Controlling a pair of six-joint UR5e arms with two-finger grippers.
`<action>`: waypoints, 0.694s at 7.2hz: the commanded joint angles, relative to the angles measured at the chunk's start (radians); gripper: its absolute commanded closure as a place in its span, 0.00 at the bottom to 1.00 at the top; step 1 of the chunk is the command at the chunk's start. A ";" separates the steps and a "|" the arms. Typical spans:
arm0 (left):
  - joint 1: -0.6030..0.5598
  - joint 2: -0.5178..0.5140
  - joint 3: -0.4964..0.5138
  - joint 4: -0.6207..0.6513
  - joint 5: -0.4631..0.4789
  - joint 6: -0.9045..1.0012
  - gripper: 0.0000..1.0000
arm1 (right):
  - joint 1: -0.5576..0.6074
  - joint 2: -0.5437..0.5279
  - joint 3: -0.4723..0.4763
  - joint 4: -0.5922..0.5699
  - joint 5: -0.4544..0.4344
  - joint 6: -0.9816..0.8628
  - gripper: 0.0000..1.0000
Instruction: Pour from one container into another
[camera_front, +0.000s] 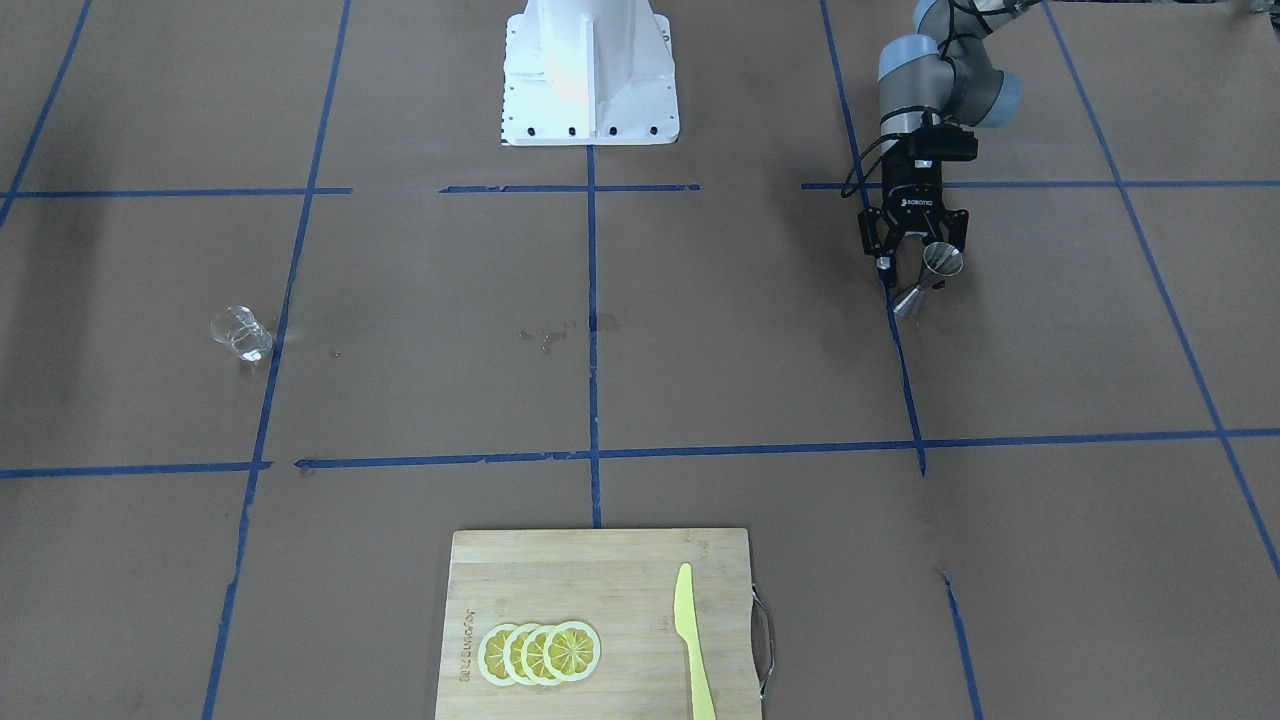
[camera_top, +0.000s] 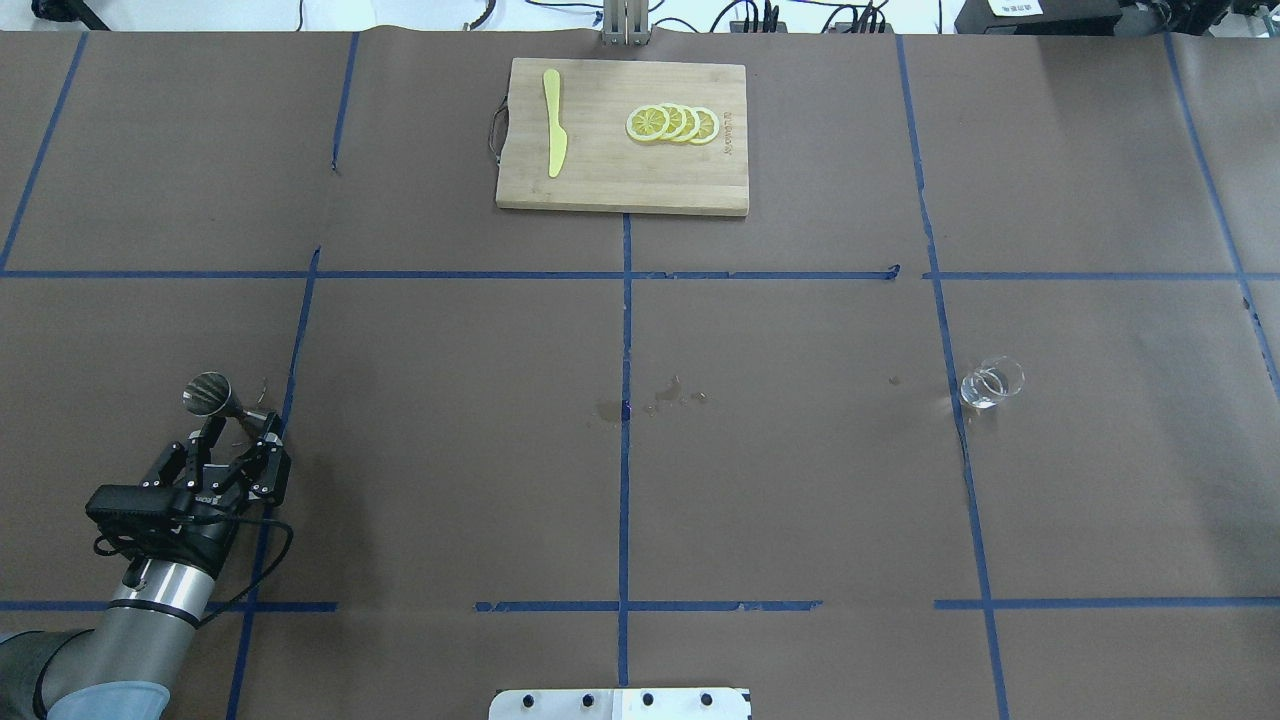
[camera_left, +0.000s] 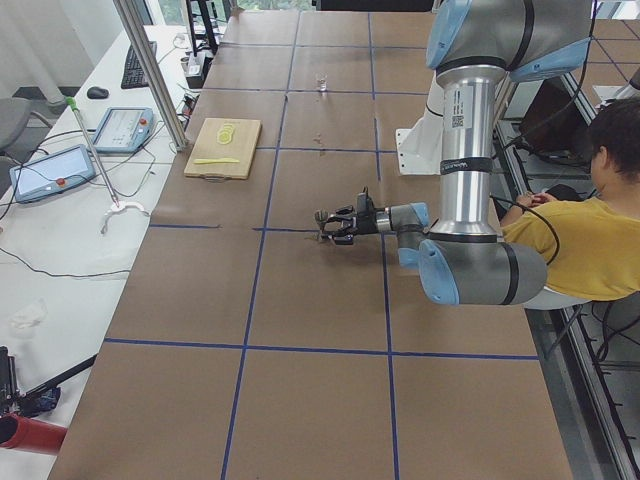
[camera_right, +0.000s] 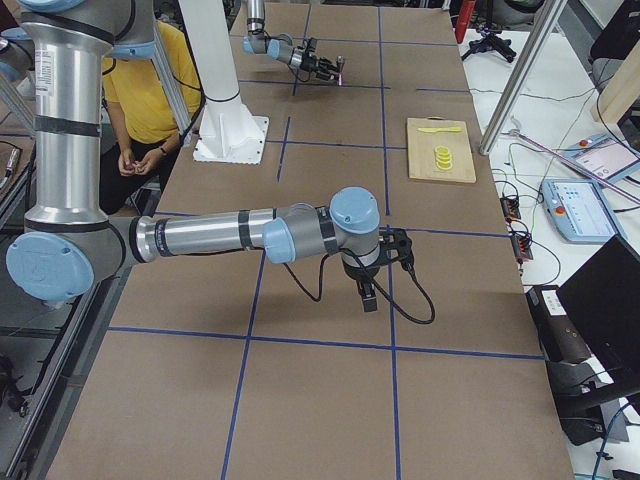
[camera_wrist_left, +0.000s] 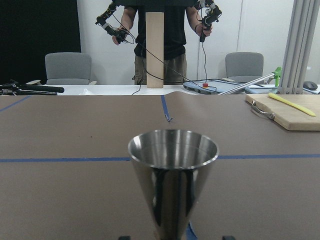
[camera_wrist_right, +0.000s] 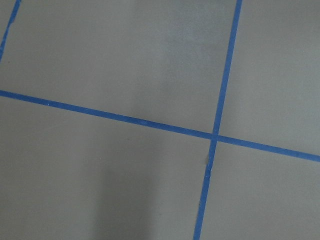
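The left gripper (camera_top: 240, 428) lies low and level over the table (camera_top: 780, 480). Its jaws are apart, with the jigger (camera_wrist_left: 172, 170) upright between them. The wrist view shows a gap on each side of the steel, so the jaws straddle it without clamping (whether its base rests on the paper I cannot tell). The cup (camera_top: 990, 383) sits far to the right of those jaws, past the table's middle line and well apart from them. Ahead of the left jaws and to their right, at the far edge, is a board (camera_top: 600, 170) with a knife (camera_top: 553, 125) and lemon slices (camera_top: 675, 123). The right gripper (camera_right: 368, 290) points down. It shows only in a side view, so I cannot tell how its jaws stand. Below it the wrist view shows brown paper and a crossing of blue tape (camera_wrist_right: 214, 136).
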 joint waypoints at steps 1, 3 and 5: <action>-0.001 0.001 -0.004 0.000 0.000 0.000 0.31 | 0.000 0.000 -0.001 0.000 0.000 0.000 0.00; -0.002 0.001 -0.004 0.000 0.000 0.000 0.31 | 0.000 0.000 -0.001 0.000 0.000 0.000 0.00; -0.011 0.002 -0.004 -0.012 0.000 0.005 0.31 | 0.000 0.000 -0.001 0.000 0.000 0.000 0.00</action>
